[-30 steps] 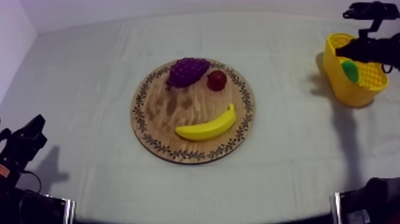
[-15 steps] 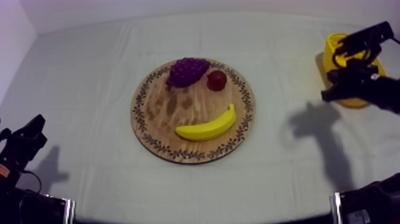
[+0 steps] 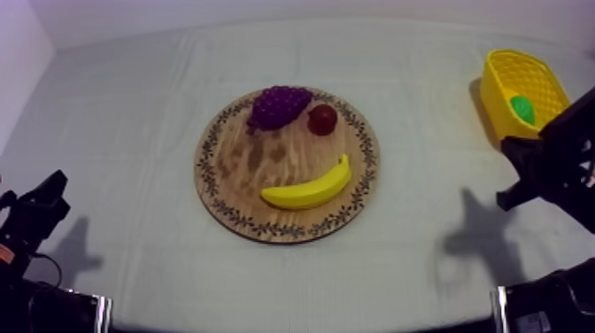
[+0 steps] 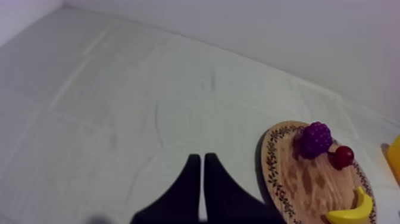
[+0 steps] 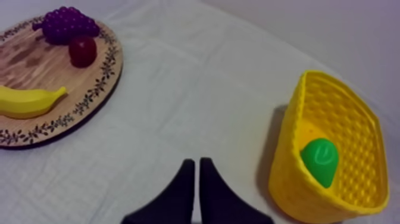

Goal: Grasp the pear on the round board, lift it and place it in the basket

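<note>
Pear point(image 5: 319, 159) lay inside basket point(image 5: 284, 170), worktop's far right corner | right claw point(image 5: 197, 162) nearer, pressed together, empty | left claw point(image 4: 202, 158) pressed together

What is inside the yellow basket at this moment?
Inside the yellow basket lies one green pear, low near its floor. It is the one fruit seen there. The part of the floor under the pear is covered, so I cannot see it.

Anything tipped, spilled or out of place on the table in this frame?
Nothing stands out. The pear lies inside the yellow basket, and the grapes, small red fruit and banana sit on the wooden board. The left pincer and right pincer are both shut, holding nothing.
</note>
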You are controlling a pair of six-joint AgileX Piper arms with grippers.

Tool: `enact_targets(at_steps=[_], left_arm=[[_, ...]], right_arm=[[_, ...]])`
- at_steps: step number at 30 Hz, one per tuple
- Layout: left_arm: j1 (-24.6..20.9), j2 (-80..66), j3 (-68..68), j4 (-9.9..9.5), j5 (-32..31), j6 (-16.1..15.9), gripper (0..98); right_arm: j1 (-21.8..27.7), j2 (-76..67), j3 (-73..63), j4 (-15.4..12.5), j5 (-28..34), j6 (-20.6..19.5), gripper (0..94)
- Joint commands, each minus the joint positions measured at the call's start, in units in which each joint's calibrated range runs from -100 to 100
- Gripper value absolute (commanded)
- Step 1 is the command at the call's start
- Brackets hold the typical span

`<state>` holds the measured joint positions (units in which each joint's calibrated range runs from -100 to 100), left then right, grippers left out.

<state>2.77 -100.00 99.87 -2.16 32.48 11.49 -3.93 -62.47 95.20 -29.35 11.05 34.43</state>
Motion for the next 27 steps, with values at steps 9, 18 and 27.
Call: enact_targets(at_steps=[9,18,27], left_arm=[[0.0,0.0,0.0,-0.02,0.0,0.0,0.1],[0.0,0.0,0.0,-0.02,0.0,0.0,0.1],[0.0,0.0,0.0,-0.02,0.0,0.0,0.1]], right_arm=[[1.3,-17.8,0.7,11.6,13.0,-10.1,0.3],[1.4,-26.1,3.6,23.2,22.1,-23.3,0.4],[2.7,-32.5,3.7,25.8,26.9,-27.8,7.8]])
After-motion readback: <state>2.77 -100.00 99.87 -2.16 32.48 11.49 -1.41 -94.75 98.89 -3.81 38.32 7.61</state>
